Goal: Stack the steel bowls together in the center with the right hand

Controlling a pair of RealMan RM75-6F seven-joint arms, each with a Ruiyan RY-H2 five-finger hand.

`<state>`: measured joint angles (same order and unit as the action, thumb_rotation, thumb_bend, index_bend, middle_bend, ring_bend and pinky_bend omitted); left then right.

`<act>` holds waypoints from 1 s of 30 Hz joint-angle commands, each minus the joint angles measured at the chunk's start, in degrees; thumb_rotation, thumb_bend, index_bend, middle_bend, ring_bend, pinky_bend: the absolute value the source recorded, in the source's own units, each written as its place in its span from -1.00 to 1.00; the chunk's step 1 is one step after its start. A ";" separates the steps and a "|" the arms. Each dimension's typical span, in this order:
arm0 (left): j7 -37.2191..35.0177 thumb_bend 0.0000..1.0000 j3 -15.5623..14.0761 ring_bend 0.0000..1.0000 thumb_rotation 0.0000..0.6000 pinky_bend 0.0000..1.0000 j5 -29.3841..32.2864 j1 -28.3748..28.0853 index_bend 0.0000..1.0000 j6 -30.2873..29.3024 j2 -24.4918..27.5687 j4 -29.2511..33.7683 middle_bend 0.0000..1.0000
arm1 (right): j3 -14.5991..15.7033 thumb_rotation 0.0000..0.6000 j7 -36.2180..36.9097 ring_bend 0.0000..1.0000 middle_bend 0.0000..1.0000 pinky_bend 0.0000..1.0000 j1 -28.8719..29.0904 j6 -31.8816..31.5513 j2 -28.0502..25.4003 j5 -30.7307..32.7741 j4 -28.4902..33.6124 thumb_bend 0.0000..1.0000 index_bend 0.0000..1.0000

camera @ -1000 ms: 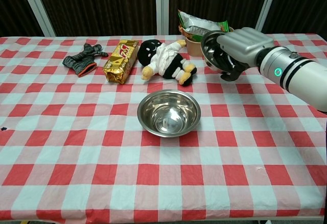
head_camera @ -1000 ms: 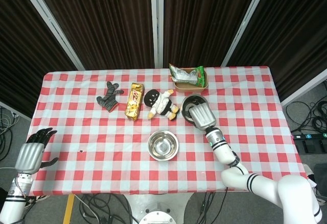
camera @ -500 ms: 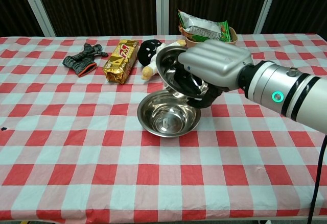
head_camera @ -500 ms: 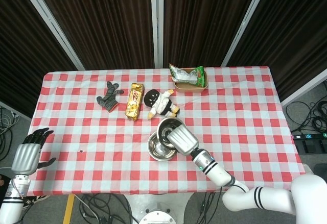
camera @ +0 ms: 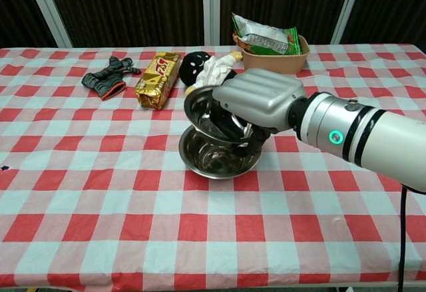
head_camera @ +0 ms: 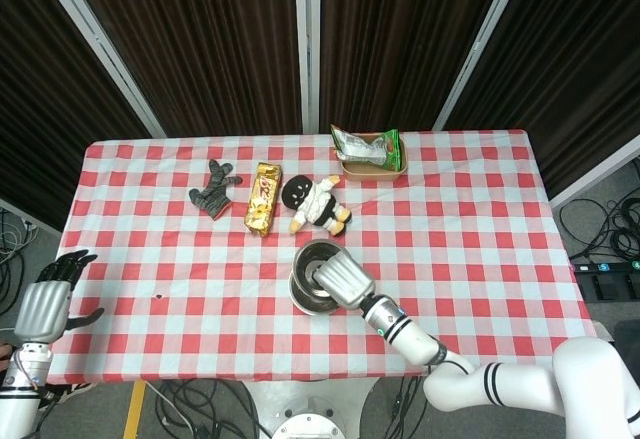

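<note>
The right hand (camera: 256, 100), smooth grey metal, grips a shiny round steel bowl (camera: 213, 112) by its rim, tilted and partly nested in the second steel bowl (camera: 216, 159) at the centre of the red-and-white checked tablecloth (camera: 100, 192). The left hand (head_camera: 45, 304) hangs off the table's left edge, fingers spread, holding nothing.

Plush doll (camera: 208, 68): lower half hidden behind the right hand (camera: 256, 102) and the tilted steel bowl (camera: 206, 109). Lower bowl (camera: 216, 162): far rim covered by the held bowl. Left hand (head_camera: 45, 304): arm cut by frame edge in head view.
</note>
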<state>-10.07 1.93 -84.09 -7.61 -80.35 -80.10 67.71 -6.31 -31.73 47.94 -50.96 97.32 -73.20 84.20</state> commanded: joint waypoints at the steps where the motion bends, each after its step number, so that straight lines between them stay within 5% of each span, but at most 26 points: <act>1: -0.38 -0.74 0.06 -0.70 1.00 -0.55 -0.05 -0.02 -0.55 -0.03 0.10 -0.07 -0.51 | -0.04 1.00 1.65 -0.14 0.10 -0.09 0.53 1.22 -1.10 -0.39 0.75 -1.00 0.26; 8: -0.53 -0.74 -0.01 -0.70 1.00 -0.55 -0.31 -0.09 -0.55 -0.06 0.09 0.12 -0.51 | -0.65 1.00 3.62 -0.28 0.05 -0.21 0.35 -0.40 -3.64 -2.07 3.26 -1.00 0.11; 16: 0.18 -0.75 0.02 -0.70 1.00 -0.55 -0.60 -0.35 -0.55 -0.04 0.33 0.98 -0.51 | -2.43 1.00 4.25 -0.28 0.05 -0.21 -3.94 -9.04 -12.67 -3.70 11.42 -1.00 0.10; 23: 1.91 -0.75 -0.16 -0.70 1.00 -0.55 -0.99 -0.49 -0.55 -0.20 0.46 2.39 -0.51 | -0.27 1.00 5.83 -0.29 0.02 -0.22 -8.49 -12.19 -20.51 -3.70 16.91 -1.00 0.04; 30: 4.22 -0.75 -0.21 -0.70 1.00 -0.55 -1.53 -0.59 -0.55 -0.81 1.36 5.01 -0.51 | 1.56 1.00 12.07 -0.31 -0.02 -0.23 -18.65 -26.57 -25.18 -7.29 16.51 -1.00 -0.07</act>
<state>-6.24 1.72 -85.46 -8.13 -81.04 -78.95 72.30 -5.72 -22.82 33.88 -71.69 74.21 -78.88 101.30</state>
